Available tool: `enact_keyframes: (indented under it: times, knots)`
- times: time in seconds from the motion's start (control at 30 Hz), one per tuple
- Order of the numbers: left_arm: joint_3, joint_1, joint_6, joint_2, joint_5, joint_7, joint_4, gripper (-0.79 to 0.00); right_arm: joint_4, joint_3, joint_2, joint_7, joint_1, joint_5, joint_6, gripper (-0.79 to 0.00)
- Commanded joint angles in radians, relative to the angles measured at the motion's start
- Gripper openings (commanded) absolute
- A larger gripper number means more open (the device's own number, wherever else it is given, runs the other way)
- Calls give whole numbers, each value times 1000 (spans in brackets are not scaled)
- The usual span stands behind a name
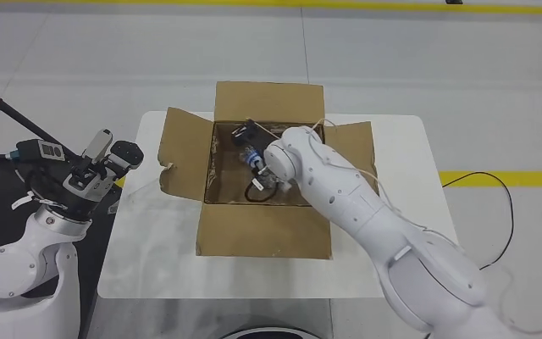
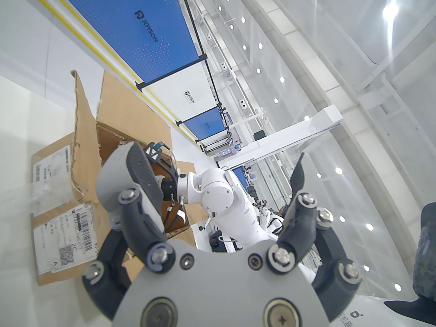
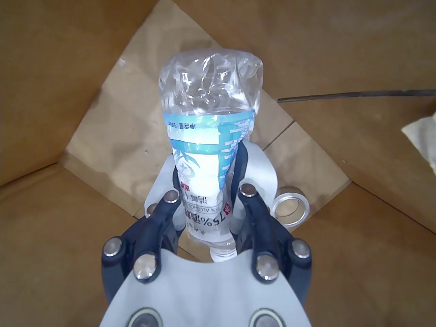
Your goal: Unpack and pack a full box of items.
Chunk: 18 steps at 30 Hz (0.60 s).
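right jaws: pinching clear bottle (image 3: 207,130), inside box (image 1: 262,233)
left jaws: spread, beside counter (image 1: 169,263) left edge
box floor: tape roll (image 3: 289,207)

I count | cardboard box (image 1: 262,233): 1 | clear bottle (image 3: 207,130): 1 | silver roll (image 3: 291,207): 1 | table (image 1: 169,263): 1 | my claws: 2, left claw (image 2: 218,158), right claw (image 3: 209,171)

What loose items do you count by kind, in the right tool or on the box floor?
Clear bottle: 1, gripped in the right tool
Silver roll: 1, lying on the floor of the box
Total: 2
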<state>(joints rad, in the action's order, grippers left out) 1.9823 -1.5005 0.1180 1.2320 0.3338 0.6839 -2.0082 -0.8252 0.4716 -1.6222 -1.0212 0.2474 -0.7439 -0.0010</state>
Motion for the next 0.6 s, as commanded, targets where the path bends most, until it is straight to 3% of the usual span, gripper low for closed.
enact_keyframes:
  times: [0.0, 0.3, 0.57]
  knots:
    - [0, 0, 0, 0, 0, 0, 0, 0, -39, 16, 11, -13, 10, -9, -1, -785]
    - [0, 0, 0, 0, 0, 0, 0, 0, -310, 165, 99, -69, 118, -43, -75, -785]
    - [0, 0, 0, 0, 0, 0, 0, 0, -660, 394, 195, -85, 315, -51, -195, -785]
